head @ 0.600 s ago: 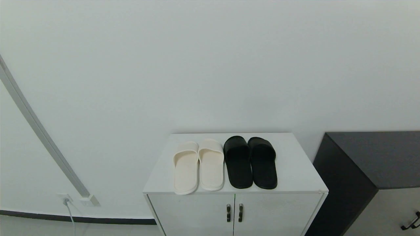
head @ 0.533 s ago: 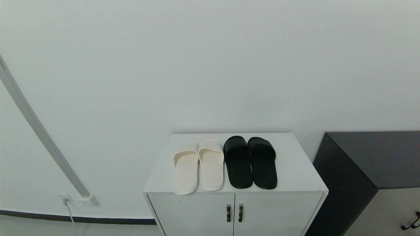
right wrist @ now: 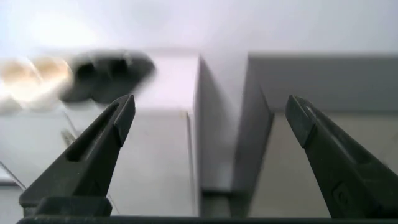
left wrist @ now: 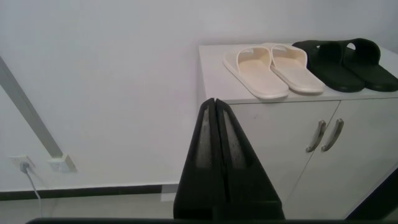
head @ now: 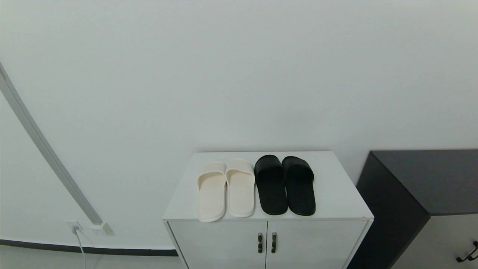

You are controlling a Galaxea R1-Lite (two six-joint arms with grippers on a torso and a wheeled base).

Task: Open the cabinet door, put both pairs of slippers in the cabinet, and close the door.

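A low white cabinet [head: 336, 201] stands against the wall with both doors closed and two dark handles [head: 266, 242] at the centre seam. On its top lie a cream pair of slippers [head: 225, 189] and, to their right, a black pair of slippers [head: 285, 185], toes toward the wall. My left gripper [left wrist: 215, 102] is shut with nothing in it, held off the cabinet's left front corner; beyond it lie the cream slippers [left wrist: 273, 68], black slippers [left wrist: 348, 62] and handles [left wrist: 324, 135]. My right gripper [right wrist: 208, 109] is open, well short of the cabinet [right wrist: 168, 143], with the black slippers [right wrist: 106, 74] blurred.
A taller dark cabinet [head: 418, 186] stands close on the right of the white one, with a black handle [head: 466, 254] on its light front. A grey wall conduit [head: 41, 145] runs down to a socket with a cable [head: 76, 228] at the lower left.
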